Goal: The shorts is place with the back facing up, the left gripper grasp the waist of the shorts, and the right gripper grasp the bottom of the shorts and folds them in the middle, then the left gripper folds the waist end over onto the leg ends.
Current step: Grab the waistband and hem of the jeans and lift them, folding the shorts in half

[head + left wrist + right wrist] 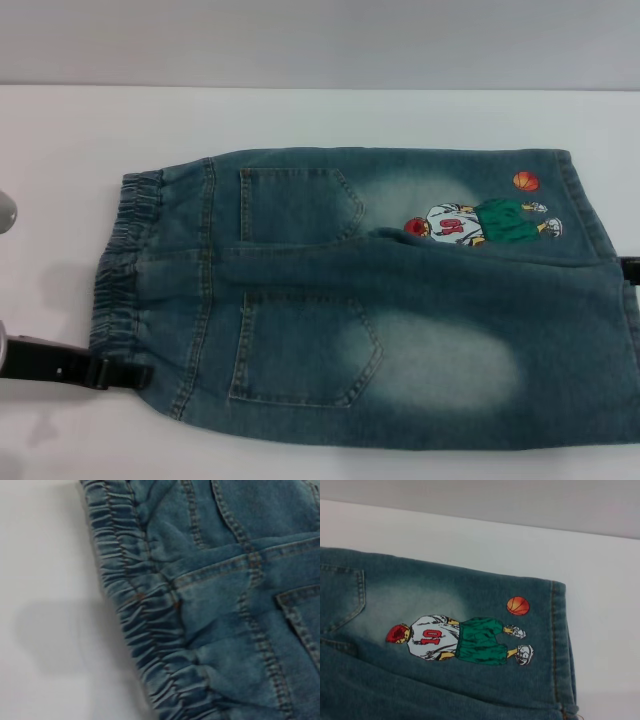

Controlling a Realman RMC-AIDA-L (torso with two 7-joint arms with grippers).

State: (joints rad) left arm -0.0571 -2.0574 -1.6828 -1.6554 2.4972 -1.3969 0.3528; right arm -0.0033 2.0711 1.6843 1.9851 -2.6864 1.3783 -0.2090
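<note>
White table, shorts seemingly touching left gripper

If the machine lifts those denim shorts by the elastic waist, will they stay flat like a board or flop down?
Probably flop: the shorts lie limp on the table, their waistband bunched into soft gathers. The denim looks thick, so likely heavyish and slow to slide. The left pincer sits at the waist corner.

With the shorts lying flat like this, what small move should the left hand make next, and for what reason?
Probably the left hand should close on the waistband at its near corner. The shorts lie flat, pockets up, unfolded, and that hand sits right at the gathered band's near end, apparently not yet holding it. The right hand barely shows at the leg hems.
</note>
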